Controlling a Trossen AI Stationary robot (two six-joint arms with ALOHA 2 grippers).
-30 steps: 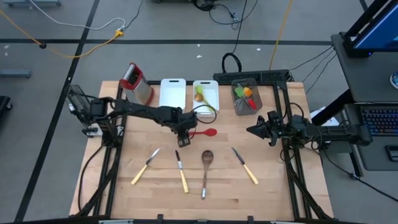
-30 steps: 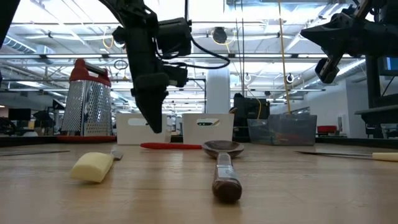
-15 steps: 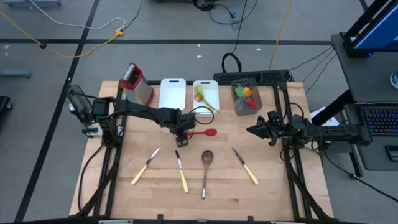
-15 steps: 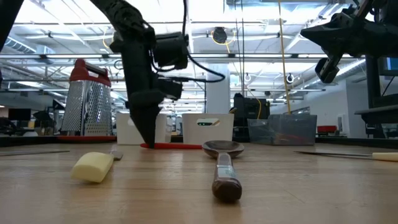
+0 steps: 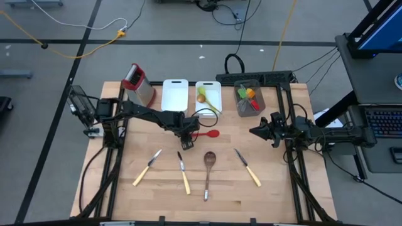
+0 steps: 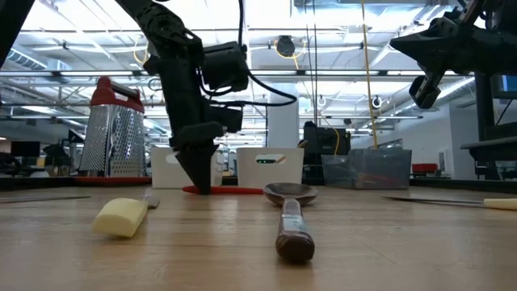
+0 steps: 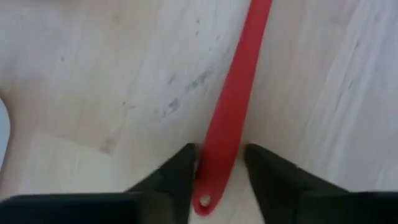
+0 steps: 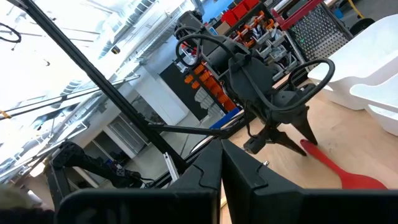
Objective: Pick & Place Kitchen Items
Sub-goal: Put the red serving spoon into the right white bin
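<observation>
A red spoon (image 5: 206,134) lies flat on the wooden table, its bowl toward the right, behind the row of utensils. My left gripper (image 7: 221,165) points down over the handle's free end, open, with one finger on each side of the handle. In the low view its fingertips (image 6: 200,187) reach down to the tabletop. My right gripper (image 5: 254,131) waits shut, raised at the table's right side, touching nothing. My left gripper comes from above with its fingers across the red handle near the holed free end (image 7: 211,180). A thin gap shows beside one finger (image 7: 261,171). I cannot tell whether the other finger (image 7: 183,168) touches the handle. The spoon rests flat on the table.
Near the front lie three cream-handled knives (image 5: 146,168) (image 5: 183,172) (image 5: 248,167) and a wooden spoon (image 5: 207,168). Along the far edge stand a red-topped grater (image 5: 138,83), two white trays (image 5: 174,94) (image 5: 215,100) and a grey bin (image 5: 240,107) with utensils.
My left gripper has come down from above the table until its fingertips reach the tabletop at the red spoon's handle end. The spoon has stayed where it was.
</observation>
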